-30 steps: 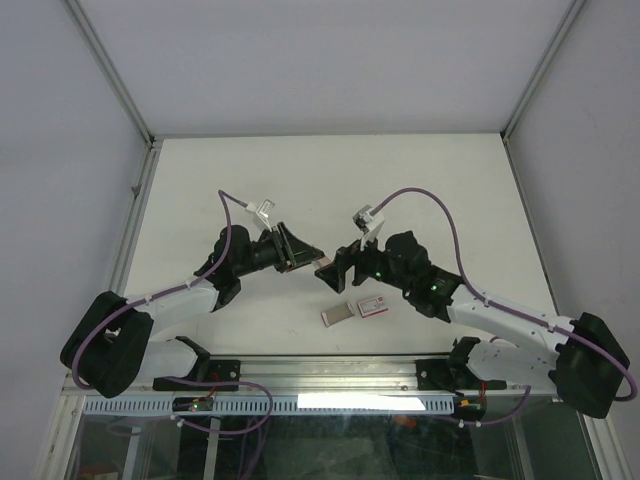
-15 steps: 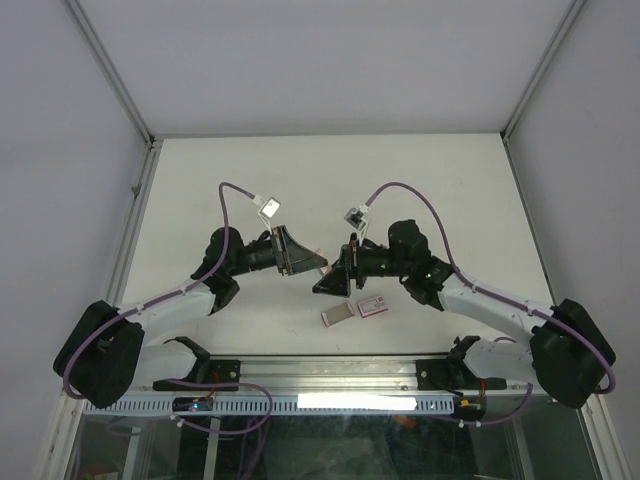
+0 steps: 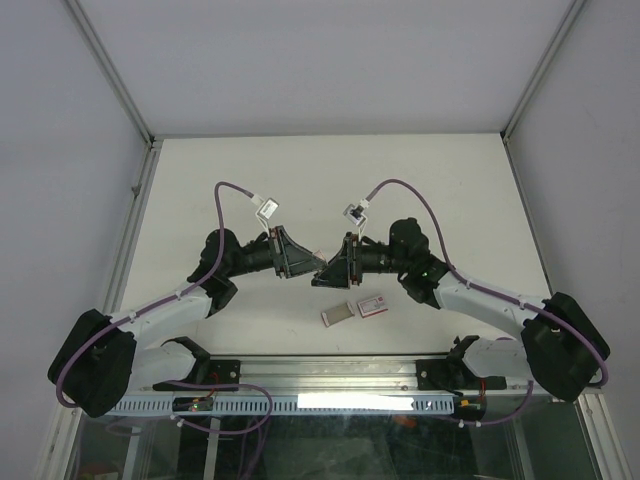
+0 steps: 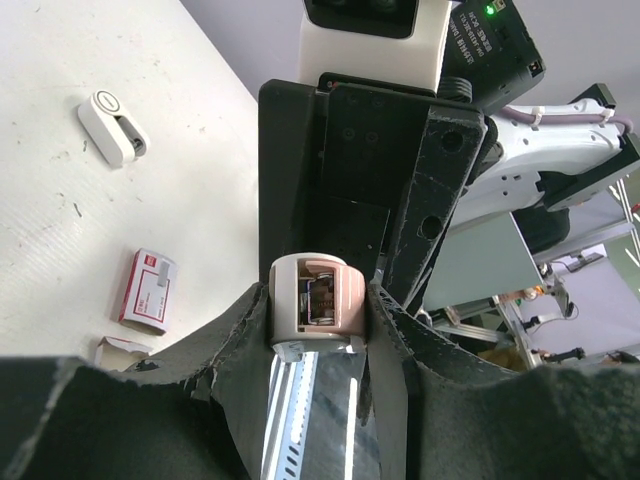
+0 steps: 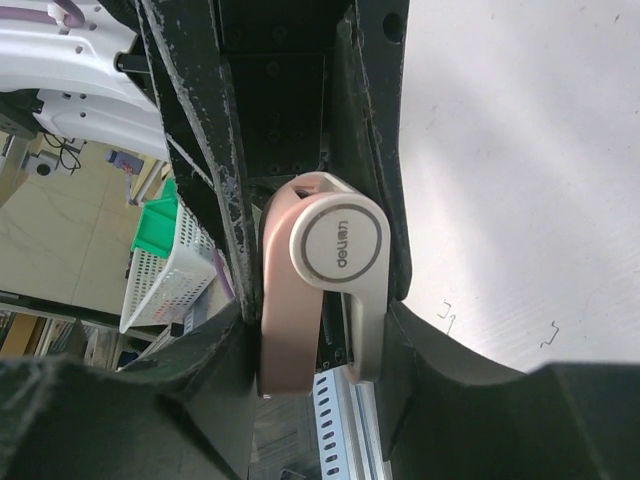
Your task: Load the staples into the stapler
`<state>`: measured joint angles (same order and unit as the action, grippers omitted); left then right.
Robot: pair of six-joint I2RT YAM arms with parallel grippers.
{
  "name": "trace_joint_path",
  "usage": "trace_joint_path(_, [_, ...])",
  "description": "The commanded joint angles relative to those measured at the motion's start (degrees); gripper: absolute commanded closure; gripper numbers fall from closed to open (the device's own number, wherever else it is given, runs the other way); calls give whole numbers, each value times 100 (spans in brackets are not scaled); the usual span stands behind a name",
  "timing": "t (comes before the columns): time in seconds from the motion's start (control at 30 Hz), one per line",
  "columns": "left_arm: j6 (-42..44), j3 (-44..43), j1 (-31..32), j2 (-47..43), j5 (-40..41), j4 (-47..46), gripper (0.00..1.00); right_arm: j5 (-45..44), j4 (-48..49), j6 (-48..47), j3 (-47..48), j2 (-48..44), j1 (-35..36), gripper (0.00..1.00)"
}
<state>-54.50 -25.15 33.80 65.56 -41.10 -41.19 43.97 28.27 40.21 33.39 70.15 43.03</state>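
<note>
A pink and white stapler (image 3: 322, 264) hangs above the table between both arms. My left gripper (image 3: 311, 262) is shut on one end, whose open front (image 4: 312, 305) sits between its pads. My right gripper (image 3: 329, 270) is shut on the other end, its fingers pressing the pink side and the white side of the stapler (image 5: 322, 285). The red-pink staple box (image 3: 371, 307) and its greyish tray (image 3: 337, 314) lie on the table below. Strips of staples cannot be made out; two loose bent staples (image 5: 447, 315) lie on the table.
A small white oval object (image 4: 112, 128) lies on the table beyond the box (image 4: 148, 291). The metal rail (image 3: 330, 372) runs along the near table edge. White walls enclose the table on three sides.
My right gripper has moved left to the stapler and closed on its free end. The left gripper has risen slightly and kept its hold.
</note>
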Motion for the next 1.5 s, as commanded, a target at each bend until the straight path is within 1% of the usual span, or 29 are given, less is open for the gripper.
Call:
trace_joint_path(0.0, [297, -161, 61, -170, 62, -171, 100, -247, -30, 122, -46, -203, 22, 100])
trace_joint_path(0.03, [316, -180, 66, -174, 61, -109, 100, -236, -59, 105, -31, -231, 22, 100])
trace_joint_path(0.07, [351, -202, 63, -177, 51, -37, 93, -233, -127, 90, 11, -257, 22, 100])
trace_joint_path(0.13, [374, -246, 65, -213, 162, 164, 64, -141, -415, 2, 158, -247, -75, 100])
trace_joint_path(0.17, [397, -257, 59, -229, 238, 279, 53, -57, -665, -83, 266, -214, -124, 100])
trace_joint_path(0.23, [417, -276, 65, -293, 324, 366, 40, 34, -1128, -323, 461, -157, -148, 100])
trace_joint_path(0.27, [388, -272, 65, -323, 387, 402, 39, 30, -1337, -434, 519, -158, -153, 100])
trace_joint_path(0.33, [353, -272, 65, -398, 520, 496, 41, 15, -1610, -636, 585, -176, -167, 100])
trace_joint_path(0.47, [277, -257, 64, -447, 544, 441, 52, 91, -1857, -783, 674, -126, -213, 100])
trace_joint_path(0.5, [212, -243, 65, -441, 525, 353, 52, 120, -1868, -786, 684, -85, -213, 100])
trace_joint_path(0.63, [172, -220, 61, -352, 395, 139, 47, 189, -1864, -765, 704, 14, -216, 100])
trace_joint_path(0.87, [177, -233, 65, -223, 375, 258, 48, 306, -1885, -809, 771, 40, -212, 100])
trace_joint_path(1.0, [177, -268, 65, -144, 374, 280, 46, 449, -1939, -864, 813, 113, -214, 100])
trace_joint_path(1.07, [0, -271, 64, -111, 381, 279, 49, 528, -1925, -857, 818, 130, -216, 100])
trace_joint_path(1.2, [-42, -265, 65, -76, 365, 292, 57, 541, -1930, -865, 831, 93, -216, 100])
trace_joint_path(1.27, [-58, -254, 65, -58, 337, 287, 57, 549, -1927, -857, 841, 87, -216, 100])
trace_joint_path(1.37, [-69, -271, 59, -23, 301, 272, 51, 601, -1924, -849, 854, 114, -211, 100])
trace_joint_path(1.47, [-78, -280, 74, 24, 263, 244, 50, 602, -1921, -848, 845, 105, -205, 100])
